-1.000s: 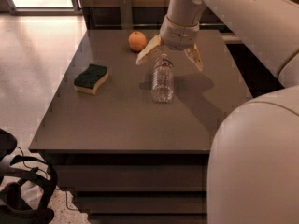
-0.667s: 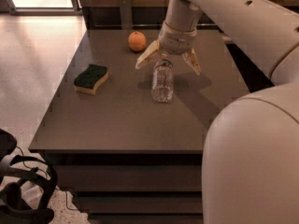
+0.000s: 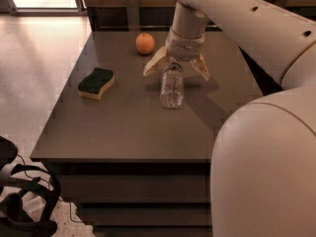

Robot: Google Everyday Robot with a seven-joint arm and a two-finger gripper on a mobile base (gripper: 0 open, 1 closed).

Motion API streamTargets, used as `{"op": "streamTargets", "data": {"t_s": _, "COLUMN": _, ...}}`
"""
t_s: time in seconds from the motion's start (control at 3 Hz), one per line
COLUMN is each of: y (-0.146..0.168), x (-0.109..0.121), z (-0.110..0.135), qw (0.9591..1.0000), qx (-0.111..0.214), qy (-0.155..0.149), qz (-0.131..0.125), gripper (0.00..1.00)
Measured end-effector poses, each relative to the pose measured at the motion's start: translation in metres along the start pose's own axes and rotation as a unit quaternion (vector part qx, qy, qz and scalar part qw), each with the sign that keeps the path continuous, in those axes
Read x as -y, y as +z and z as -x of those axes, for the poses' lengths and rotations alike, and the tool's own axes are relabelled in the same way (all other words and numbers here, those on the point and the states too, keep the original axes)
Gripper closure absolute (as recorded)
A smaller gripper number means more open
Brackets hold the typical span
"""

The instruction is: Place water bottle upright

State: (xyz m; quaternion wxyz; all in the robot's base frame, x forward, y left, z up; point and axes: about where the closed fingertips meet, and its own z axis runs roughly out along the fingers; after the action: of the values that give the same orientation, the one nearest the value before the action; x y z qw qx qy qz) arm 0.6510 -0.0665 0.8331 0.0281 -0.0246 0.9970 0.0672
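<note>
The water bottle (image 3: 172, 88) is a small clear ribbed plastic bottle. It stands on the dark table (image 3: 123, 127) near the middle, its top just under the gripper. My gripper (image 3: 176, 68) hangs over the bottle's neck with its two tan fingers (image 3: 155, 61) spread wide to either side, open and not touching the bottle's body. The cap is just below the gripper's palm.
A green and yellow sponge (image 3: 96, 83) lies on the table's left side. An orange (image 3: 144, 43) sits at the back, left of the gripper. The robot's white body (image 3: 266, 172) fills the lower right. Black cables (image 3: 24, 206) lie on the floor at lower left.
The gripper has shifted slightly left and down over the bottle top, fingers still spread. The bottle, sponge and orange have not moved.
</note>
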Motion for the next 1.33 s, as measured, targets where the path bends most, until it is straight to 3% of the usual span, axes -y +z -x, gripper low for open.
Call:
{"op": "streamTargets", "data": {"t_s": 1.0, "y": 0.0071, "x": -0.0023, "z": 0.0046, "qw": 1.0000, "qx": 0.004, "qy": -0.001, "qz": 0.002, "gripper": 0.71}}
{"op": "streamTargets", "data": {"t_s": 1.33, "y": 0.0102, "x": -0.0032, "z": 0.0061, "qw": 1.0000, "qx": 0.005, "qy": -0.001, "qz": 0.003, "gripper": 0.99}}
